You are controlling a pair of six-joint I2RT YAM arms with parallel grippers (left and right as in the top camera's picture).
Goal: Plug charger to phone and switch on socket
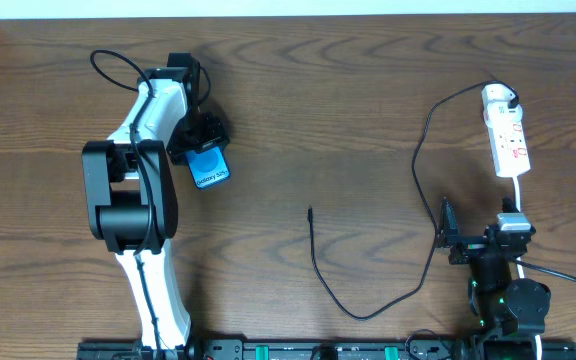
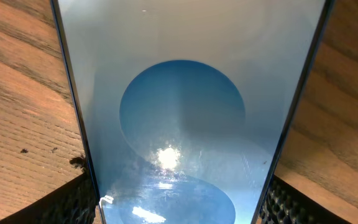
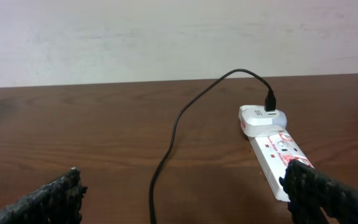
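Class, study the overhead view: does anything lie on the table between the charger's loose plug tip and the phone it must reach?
Nothing visible does. Only bare wooden table separates the charger's plug tip from the phone; no other object sits on that stretch.

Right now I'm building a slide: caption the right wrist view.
Open right gripper faces the white power strip, black cable plugged into its adapter.
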